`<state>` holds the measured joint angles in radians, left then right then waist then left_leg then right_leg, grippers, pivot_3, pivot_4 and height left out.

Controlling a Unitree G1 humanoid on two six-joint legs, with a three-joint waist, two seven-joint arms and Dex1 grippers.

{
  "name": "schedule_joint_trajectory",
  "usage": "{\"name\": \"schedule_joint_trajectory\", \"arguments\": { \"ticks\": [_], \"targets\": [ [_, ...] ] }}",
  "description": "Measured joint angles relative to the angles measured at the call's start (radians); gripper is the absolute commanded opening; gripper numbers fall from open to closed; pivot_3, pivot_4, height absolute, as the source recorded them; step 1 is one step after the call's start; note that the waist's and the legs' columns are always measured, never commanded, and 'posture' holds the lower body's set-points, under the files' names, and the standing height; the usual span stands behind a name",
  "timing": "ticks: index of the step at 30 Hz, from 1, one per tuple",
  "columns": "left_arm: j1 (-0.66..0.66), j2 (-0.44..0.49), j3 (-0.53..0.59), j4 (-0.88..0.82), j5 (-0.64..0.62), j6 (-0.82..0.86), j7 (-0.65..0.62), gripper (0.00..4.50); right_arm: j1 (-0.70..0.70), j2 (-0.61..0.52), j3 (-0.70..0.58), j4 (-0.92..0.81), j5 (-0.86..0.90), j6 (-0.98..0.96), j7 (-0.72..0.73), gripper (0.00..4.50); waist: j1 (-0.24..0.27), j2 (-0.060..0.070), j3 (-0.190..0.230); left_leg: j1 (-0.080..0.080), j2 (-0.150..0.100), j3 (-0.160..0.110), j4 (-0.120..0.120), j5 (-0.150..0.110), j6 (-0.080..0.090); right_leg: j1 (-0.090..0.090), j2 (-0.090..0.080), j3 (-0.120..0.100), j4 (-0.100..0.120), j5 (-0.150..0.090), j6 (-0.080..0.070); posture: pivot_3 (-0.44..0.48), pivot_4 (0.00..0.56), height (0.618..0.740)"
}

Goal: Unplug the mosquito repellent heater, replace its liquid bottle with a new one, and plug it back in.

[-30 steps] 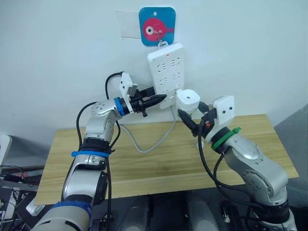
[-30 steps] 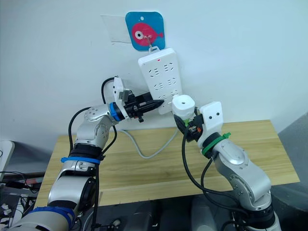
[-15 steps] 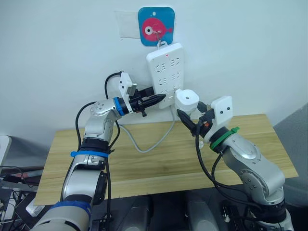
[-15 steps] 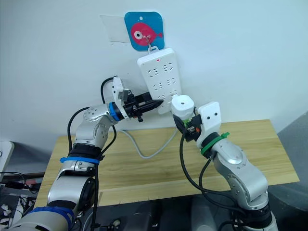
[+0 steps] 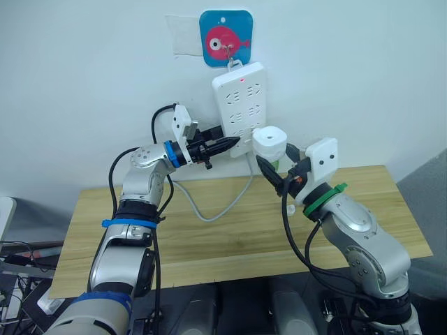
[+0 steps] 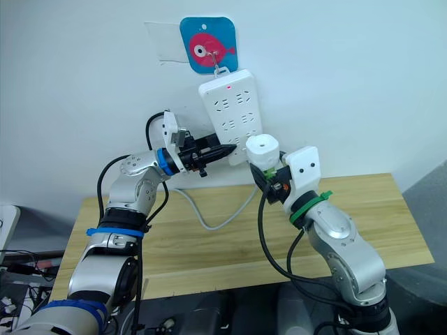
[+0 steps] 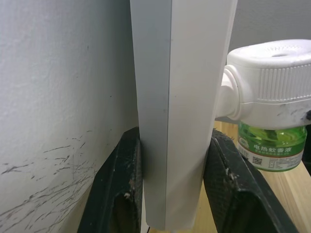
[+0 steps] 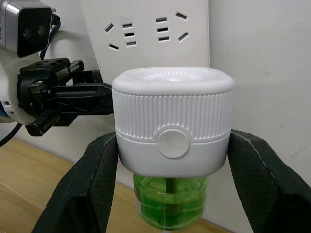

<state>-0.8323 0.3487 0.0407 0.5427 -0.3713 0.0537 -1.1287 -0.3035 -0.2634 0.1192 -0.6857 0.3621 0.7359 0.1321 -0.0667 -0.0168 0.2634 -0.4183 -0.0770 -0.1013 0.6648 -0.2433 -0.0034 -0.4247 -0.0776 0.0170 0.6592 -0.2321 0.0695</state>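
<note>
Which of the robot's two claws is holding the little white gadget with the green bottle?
The right tool, on the arm with the green band, holds the mosquito repellent heater. The left tool instead clamps the edge of the power strip hanging on the wall.

The left arm is bent at the elbow and raised, the forearm reaching toward the wall. The left gripper point(image 5: 227, 144) has its two fingers point(image 7: 118, 189) closed on the lower edge of the power strip point(image 5: 242, 105), one on each face. The right arm rises from the right side, wrist turned up. The right gripper point(image 8: 167, 179) clamps the mosquito repellent heater point(image 8: 171, 121) between both fingers, holding it upright.
</note>
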Motion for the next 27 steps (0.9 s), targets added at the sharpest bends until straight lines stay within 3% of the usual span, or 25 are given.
{"name": "schedule_joint_trajectory", "arguments": {
  "ticks": [27],
  "targets": [
    [0.001, -0.001, 0.001, -0.003, 0.000, 0.004, -0.012, 1.30, 0.057, 0.012, -0.001, -0.059, -0.029, -0.021, 0.020, 2.99, 0.000, 0.000, 0.000, 0.000, 0.000, 0.000, 0.000, 0.000, 0.000, 0.000, 0.000, 0.000, 0.000, 0.000, 0.000, -0.168, 0.229, 0.740]
  ]
}}
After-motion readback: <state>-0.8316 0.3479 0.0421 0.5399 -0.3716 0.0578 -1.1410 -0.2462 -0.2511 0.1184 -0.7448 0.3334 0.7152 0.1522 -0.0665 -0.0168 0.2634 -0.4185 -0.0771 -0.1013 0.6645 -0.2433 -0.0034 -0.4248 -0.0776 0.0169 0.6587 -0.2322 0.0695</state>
